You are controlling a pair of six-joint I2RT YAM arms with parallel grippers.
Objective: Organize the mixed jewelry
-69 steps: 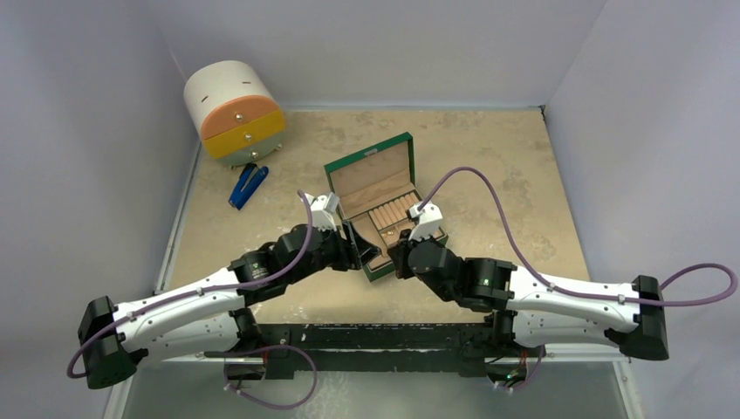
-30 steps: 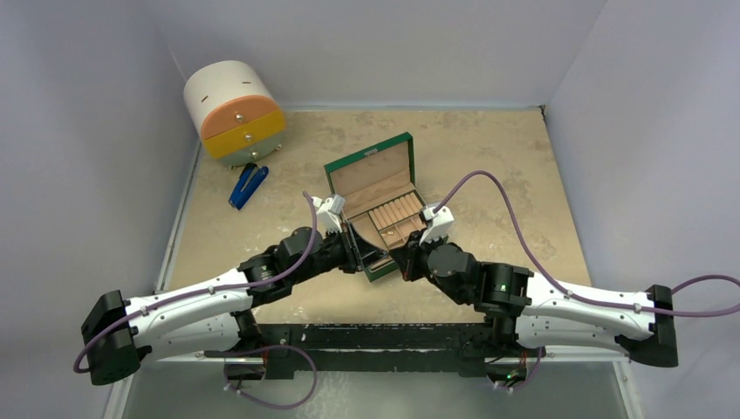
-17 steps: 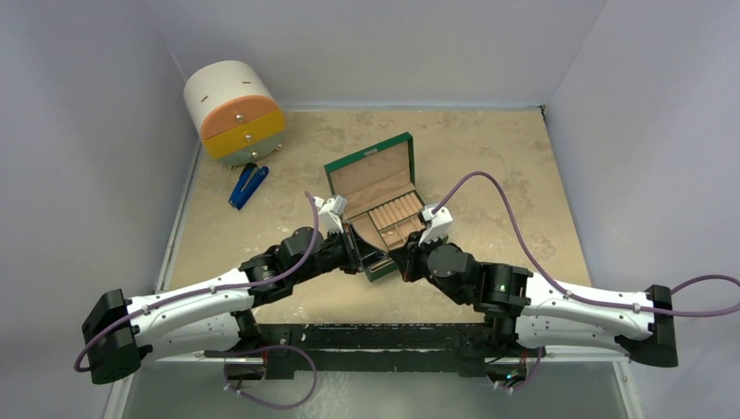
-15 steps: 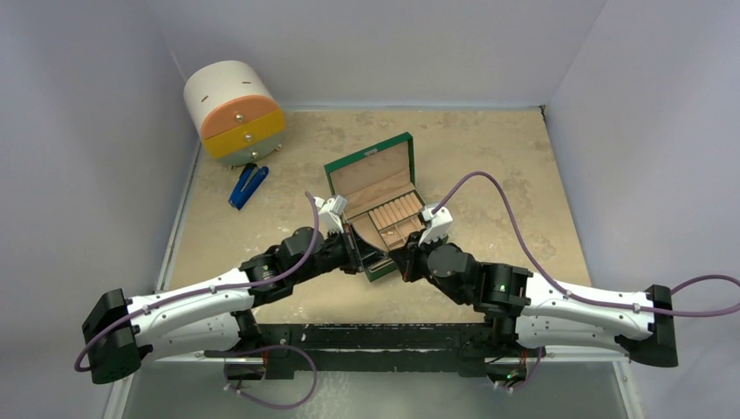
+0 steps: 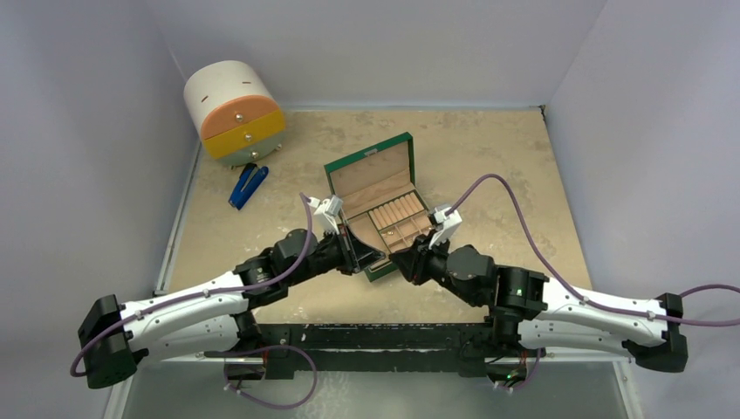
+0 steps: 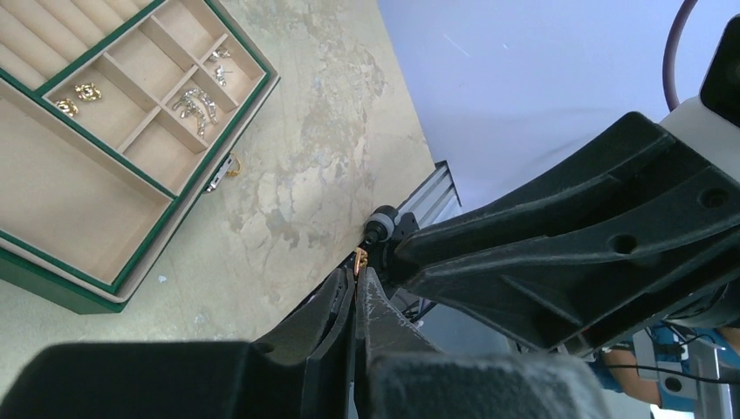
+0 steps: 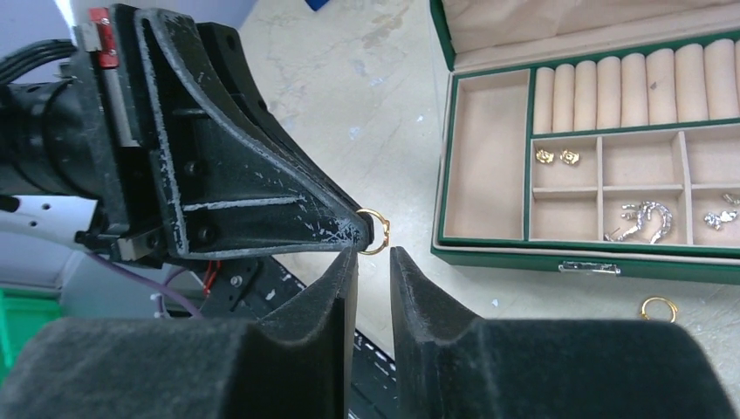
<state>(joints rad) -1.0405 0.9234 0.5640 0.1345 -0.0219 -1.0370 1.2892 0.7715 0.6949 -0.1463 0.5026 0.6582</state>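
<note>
Mottled beige tabletop [image 7: 349, 78] is carrying an open green box [image 7: 441, 175], and both arms are meeting just off its near corner. The left gripper [image 7: 362, 229] is pinching a small gold ring [image 7: 377, 232] at its very tips, jaws closed on it. The right gripper [image 7: 373, 262] is sitting just beside that ring, jaws slightly parted and gripping nothing. Gold earrings [image 7: 557, 156] and silver pieces [image 7: 641, 220] are lying in separate box compartments, while a second gold ring [image 7: 659, 307] is resting on the table before the box.
</note>
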